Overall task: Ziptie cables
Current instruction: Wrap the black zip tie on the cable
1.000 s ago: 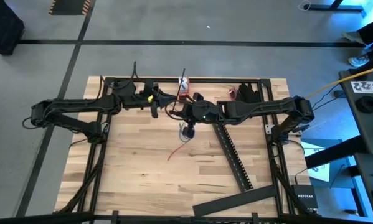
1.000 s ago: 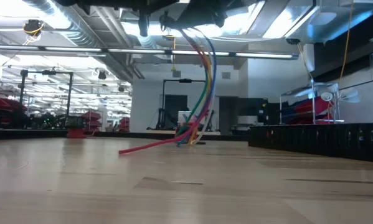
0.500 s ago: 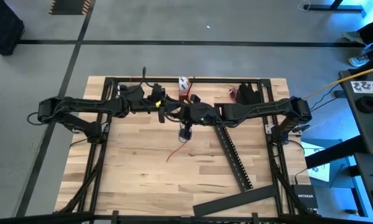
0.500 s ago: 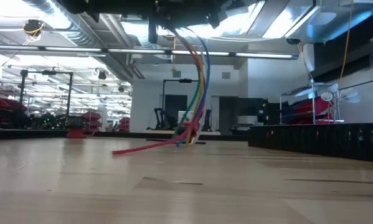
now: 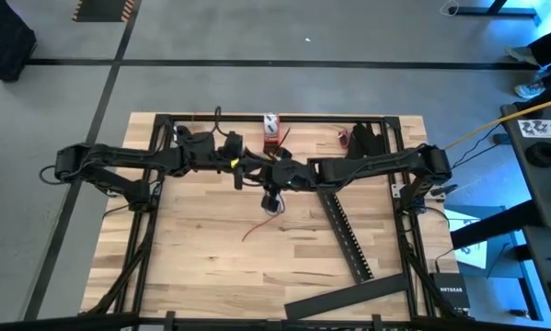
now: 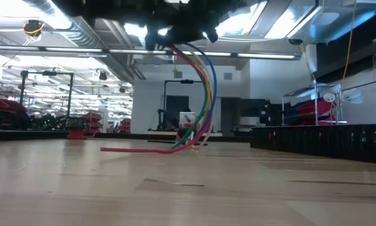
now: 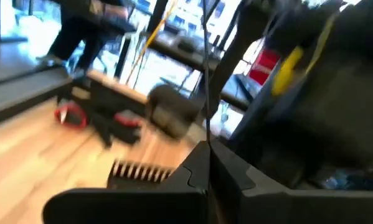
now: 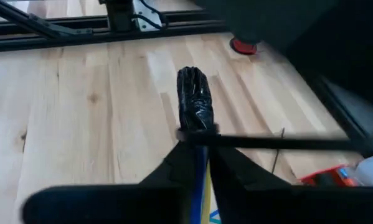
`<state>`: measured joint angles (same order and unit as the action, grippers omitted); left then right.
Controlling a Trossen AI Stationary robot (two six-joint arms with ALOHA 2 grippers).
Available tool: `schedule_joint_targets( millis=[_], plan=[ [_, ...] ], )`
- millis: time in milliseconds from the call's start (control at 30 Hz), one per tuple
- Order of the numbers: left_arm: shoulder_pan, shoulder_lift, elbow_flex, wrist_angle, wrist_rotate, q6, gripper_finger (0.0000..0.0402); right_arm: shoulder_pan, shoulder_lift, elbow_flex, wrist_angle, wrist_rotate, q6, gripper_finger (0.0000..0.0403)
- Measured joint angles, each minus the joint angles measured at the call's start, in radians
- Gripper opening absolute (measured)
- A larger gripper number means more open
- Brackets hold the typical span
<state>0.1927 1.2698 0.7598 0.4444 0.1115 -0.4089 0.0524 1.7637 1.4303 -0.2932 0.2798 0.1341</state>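
Basically, your right gripper (image 5: 277, 176) clamped the cables (image 6: 200, 94) mid-table, tails trailing on the wood. Your left gripper (image 5: 241, 171), pinched shut just beside it, probably held a zip tie. Pull it snug; don't loosen the right.

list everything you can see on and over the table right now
cables: one bunch, blue, red, purple, yellow-green; hanging from the grippers, ends trailing on the table
zip tie: one, black, thin strip running across the bundle's taped end
slotted bar: one, black, lying diagonally on the right half
flat strip: one, black, near front edge
red-and-white item: one, back edge
left gripper: shut, over table's back middle
right gripper: gripping the cables, facing the left one
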Motion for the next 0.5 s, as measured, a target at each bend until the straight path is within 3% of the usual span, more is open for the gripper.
schedule_joint_targets(
  millis=[267,500],
  plan=[
    [0.006,0.02,-0.189,0.159,-0.017,-0.074,0.0,0.0,0.006,-0.003,-0.029,-0.004,0.026,0.0139],
    [0.0,0.095,-0.272,0.235,-0.026,-0.106,0.0,-0.001,0.039,-0.004,-0.035,-0.001,0.026,0.0158]
  ],
)
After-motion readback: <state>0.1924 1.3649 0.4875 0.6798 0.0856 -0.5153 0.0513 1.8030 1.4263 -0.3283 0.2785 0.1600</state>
